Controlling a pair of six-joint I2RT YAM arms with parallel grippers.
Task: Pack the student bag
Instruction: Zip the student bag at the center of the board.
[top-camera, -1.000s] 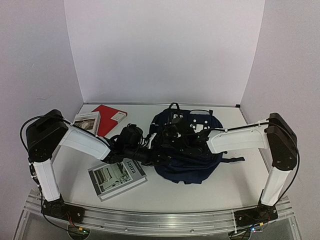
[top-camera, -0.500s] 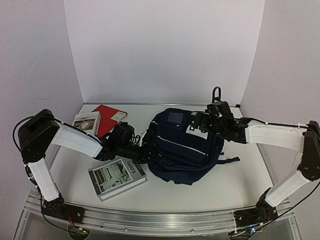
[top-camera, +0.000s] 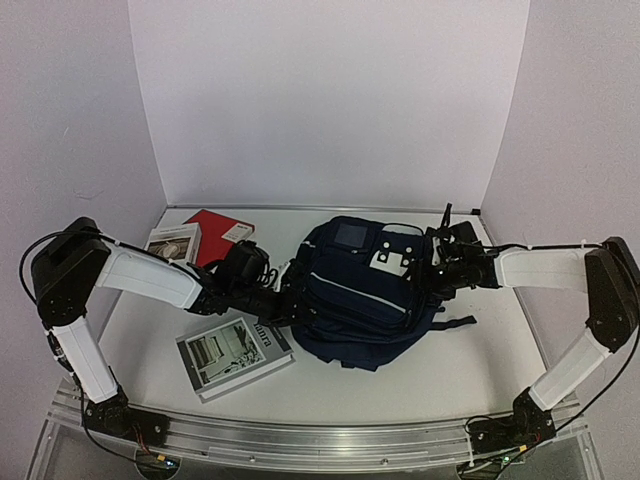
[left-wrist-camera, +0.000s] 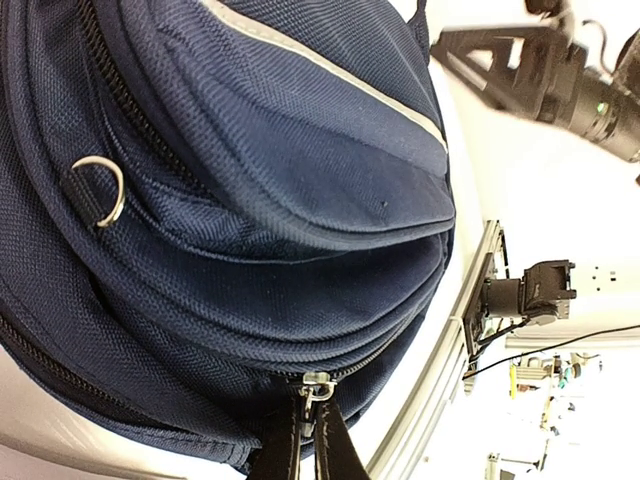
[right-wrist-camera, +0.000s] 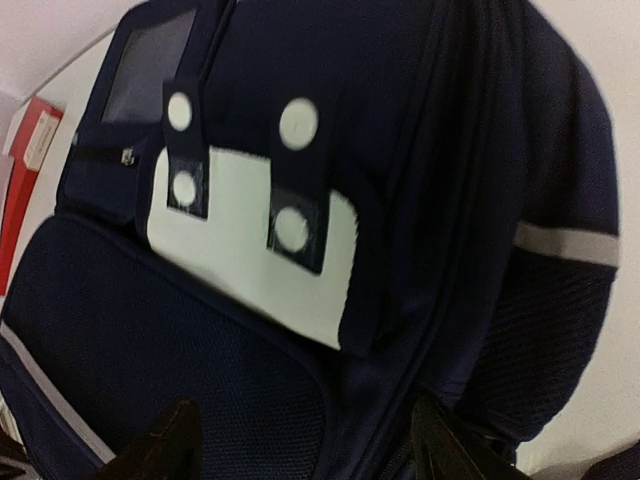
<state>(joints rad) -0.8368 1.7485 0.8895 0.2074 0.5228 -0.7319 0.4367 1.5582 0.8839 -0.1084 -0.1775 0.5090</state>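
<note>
The student bag (top-camera: 355, 300), navy with thin pale stripes, lies in the middle of the table. My left gripper (top-camera: 288, 300) is at its left side, shut on the metal zip pull (left-wrist-camera: 314, 392) of the bag's (left-wrist-camera: 250, 180) main zip. From the right, my right gripper (top-camera: 432, 262) reaches to the bag's upper right part. Its fingers (right-wrist-camera: 165, 450) stand wide apart over the dark fabric next to a white patch (right-wrist-camera: 250, 240), with nothing gripped between them.
A red book (top-camera: 218, 235) and a small pale book (top-camera: 175, 243) lie at the back left. A grey-covered book (top-camera: 233, 352) lies near the front left, close under my left arm. The booth walls close in the back and both sides.
My right arm swung off the bag's top out to the back right, then came back down onto the bag's upper right, jaws now apart. My left arm stayed on the zip.
</note>
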